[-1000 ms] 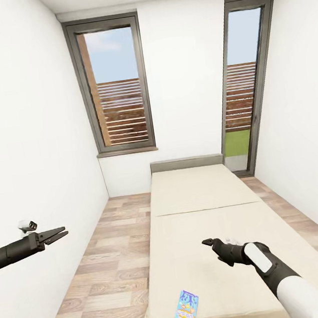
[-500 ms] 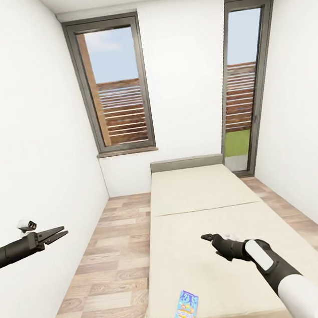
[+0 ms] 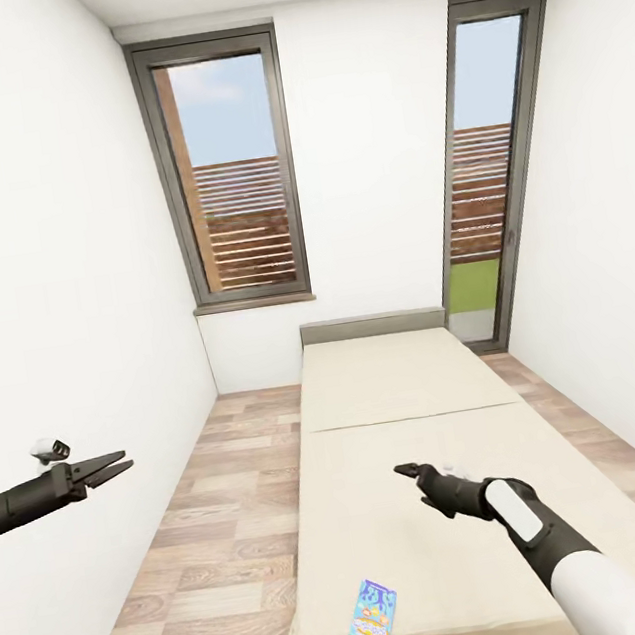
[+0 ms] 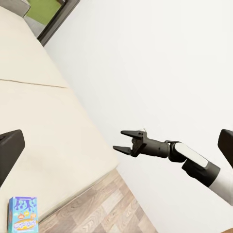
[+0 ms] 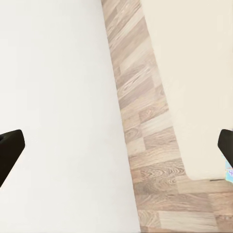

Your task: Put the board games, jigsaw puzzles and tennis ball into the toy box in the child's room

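The board game [image 3: 374, 613] lay untouched on the bed [image 3: 412, 415]; the right end effector [image 3: 412, 473], open and empty, had edged leftward toward it.

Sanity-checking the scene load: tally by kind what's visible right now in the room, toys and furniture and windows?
Board games: 1, small blue-cyan box at the bed's near edge
Beds: 1
Windows: 2, and
Grippers: 2, left, right
Total: 6

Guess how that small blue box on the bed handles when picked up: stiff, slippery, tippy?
The small blue box looks like a flat printed carton, so probably stiff and light. It lies flat on the soft beige bed near the foot edge, so it won't roll, but a push could slide it off. Its thin profile may make edge grasps hard.
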Tool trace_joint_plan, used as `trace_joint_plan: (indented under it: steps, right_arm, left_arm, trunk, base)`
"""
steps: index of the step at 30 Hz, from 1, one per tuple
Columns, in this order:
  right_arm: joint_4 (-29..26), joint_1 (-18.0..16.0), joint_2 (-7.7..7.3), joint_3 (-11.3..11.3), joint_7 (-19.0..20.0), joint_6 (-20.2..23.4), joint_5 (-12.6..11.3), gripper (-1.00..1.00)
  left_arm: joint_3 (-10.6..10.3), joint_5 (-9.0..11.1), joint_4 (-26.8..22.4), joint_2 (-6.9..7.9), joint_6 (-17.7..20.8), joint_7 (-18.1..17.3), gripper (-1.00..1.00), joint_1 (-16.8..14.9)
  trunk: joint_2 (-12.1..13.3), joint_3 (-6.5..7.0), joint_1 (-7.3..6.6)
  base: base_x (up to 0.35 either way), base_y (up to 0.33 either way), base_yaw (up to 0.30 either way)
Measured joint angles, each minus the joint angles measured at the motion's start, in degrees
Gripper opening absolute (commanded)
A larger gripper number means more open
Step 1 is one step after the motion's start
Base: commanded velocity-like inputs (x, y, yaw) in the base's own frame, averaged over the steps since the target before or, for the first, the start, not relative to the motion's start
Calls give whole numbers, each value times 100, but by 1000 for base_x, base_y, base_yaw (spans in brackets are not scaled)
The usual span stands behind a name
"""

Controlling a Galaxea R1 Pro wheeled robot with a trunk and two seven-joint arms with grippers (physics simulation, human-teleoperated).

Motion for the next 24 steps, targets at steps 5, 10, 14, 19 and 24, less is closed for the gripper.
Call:
trace_joint_plan:
  steps: [5, 10, 14, 19, 24]
  right_arm:
    - [7, -4, -41, -41, 14, 459, -139, 100]
    - [22, -2, -46, -57, -14, 730, -303, 100]
    - [49, -10, -52, -62, -76, 763, -377, 100]
    - [120, 4, -75, -434, -115, 793, -396, 100]
    - [271, 13, -28, -730, -129, 762, -375, 100]
  left_arm:
    - [1, -14, 1, -1, 101, 4, 100, 1]
    - [-2, -13, 0, -10, 130, 5, 100, 1]
    - [-13, -13, -2, -21, 178, 5, 100, 1]
    - [-15, -7, 1, -28, 222, 5, 100, 5]
    - [-7, 3, 1, -29, 233, 5, 100, 2]
  trunk:
    - [-118, -53, 65]
    - [-319, -143, 175]
    - [-478, -214, 263]
    - [-673, -295, 372]
    - [-874, -385, 482]
  base:
    - [0, 0, 0]
    - [0, 0, 0]
    - [0, 0, 0]
    - [0, 0, 0]
    - [0, 0, 0]
